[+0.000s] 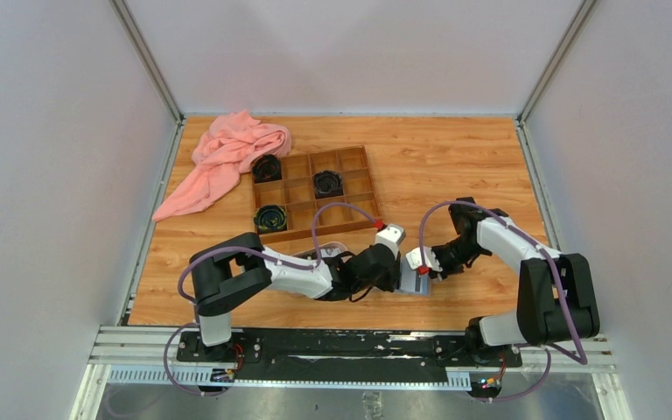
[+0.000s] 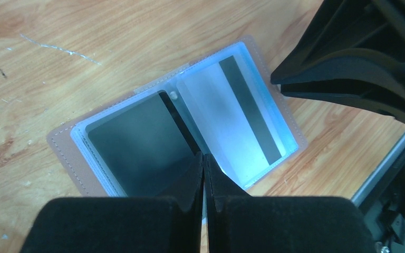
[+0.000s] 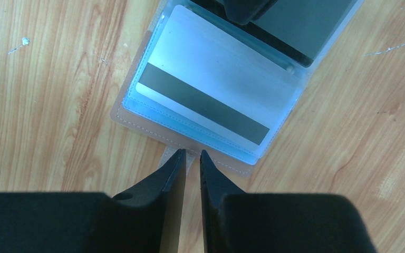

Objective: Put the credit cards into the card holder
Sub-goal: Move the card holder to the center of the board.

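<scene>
- Surface: you are looking at a wood-grain table (image 1: 455, 166) closed in by plain white walls (image 1: 52, 175) on three sides, with a metal rail (image 1: 315, 350) along the near edge where both arms are bolted.
- Far left: a pink cloth (image 1: 227, 157) lies crumpled, touching the corner of a wooden box (image 1: 354, 150) divided into compartments. Three of these each hold a black coil (image 1: 327, 184).
- Task item: the card holder (image 1: 417, 283) lies open and flat on the table near the front edge, between the two arm tips. You can see its tan outer rim around pale blue plastic sleeves.
- Cards: a light card (image 3: 216, 68) with a dark stripe sits in one sleeve, and a dark card (image 2: 137, 147) sits in the facing sleeve.
- Left gripper (image 2: 204, 161): its jaws are pressed fully together, with the tips at the holder's centre fold, on the near edge of the dark card. You cannot tell whether anything thin is pinched between them.
- Right gripper (image 3: 191, 154): its jaws stand a narrow slit apart, with the tips at the holder's tan edge beside the light card. You cannot tell whether they grip that edge.
</scene>
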### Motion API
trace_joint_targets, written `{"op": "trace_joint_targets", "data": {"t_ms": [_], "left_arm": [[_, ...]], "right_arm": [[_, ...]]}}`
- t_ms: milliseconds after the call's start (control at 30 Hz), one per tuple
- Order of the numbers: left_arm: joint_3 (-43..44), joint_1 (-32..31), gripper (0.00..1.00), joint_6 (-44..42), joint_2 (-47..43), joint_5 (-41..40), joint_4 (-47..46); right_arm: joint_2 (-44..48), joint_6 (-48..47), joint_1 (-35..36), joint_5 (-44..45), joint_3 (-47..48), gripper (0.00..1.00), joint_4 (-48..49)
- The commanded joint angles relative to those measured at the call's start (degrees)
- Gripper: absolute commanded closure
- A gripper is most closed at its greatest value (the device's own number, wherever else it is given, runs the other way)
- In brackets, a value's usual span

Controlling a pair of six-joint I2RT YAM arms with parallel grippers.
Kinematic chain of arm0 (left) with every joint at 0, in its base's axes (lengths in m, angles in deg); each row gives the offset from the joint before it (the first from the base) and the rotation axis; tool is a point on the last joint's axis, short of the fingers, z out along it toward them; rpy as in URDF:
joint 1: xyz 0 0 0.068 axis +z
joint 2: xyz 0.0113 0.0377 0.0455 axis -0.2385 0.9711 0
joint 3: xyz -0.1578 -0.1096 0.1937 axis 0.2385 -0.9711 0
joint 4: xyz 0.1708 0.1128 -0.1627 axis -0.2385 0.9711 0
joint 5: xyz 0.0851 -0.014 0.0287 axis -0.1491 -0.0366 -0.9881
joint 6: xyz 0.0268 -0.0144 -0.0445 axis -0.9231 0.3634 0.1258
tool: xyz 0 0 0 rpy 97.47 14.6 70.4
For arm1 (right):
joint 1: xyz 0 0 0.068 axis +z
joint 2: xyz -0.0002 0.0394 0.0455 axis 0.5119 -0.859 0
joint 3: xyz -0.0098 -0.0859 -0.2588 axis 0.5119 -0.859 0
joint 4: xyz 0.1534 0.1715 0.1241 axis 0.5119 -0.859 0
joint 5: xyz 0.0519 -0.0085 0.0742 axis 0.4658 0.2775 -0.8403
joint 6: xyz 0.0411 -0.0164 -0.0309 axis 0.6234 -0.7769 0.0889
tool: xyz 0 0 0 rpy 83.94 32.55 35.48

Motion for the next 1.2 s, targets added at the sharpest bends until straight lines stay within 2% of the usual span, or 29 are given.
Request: {"op": "trace_joint_targets", "data": {"t_ms": [0, 433, 667, 967, 1067, 1167], "left_arm": [[1.6, 0.2, 1.0, -1.0, 2.3, -0.1, 2.5], [4.5, 0.3, 1.0, 1.2, 6.4, 5.7, 3.7], [4.2, 0.7, 1.0, 2.0, 3.0, 5.5, 3.5], [1.4, 0.7, 0.93, 0.6, -6.6, 3.5, 3.6], [-1.7, 0.7, 0.92, -1.0, -12.4, 2.6, 3.5], [-5.6, 0.5, 0.89, -3.6, -18.3, 0.7, 3.4]], "right_arm": [[-1.0, 0.6, -0.3, -1.4, -0.5, 0.8, -1.7], [-1.5, 1.3, 0.1, -2.2, -0.8, 0.81, -0.6], [0.3, 3.9, 0.0, -3.6, 0.0, 0.8, -1.1], [7.1, 7.3, -3.9, -3.4, 2.3, 0.68, -5.5], [8.1, 12.2, -5.1, -6.0, 3.5, 0.66, -6.4], [7.8, 21.9, -5.2, -7.6, 5.5, 0.64, -6.5]]}}
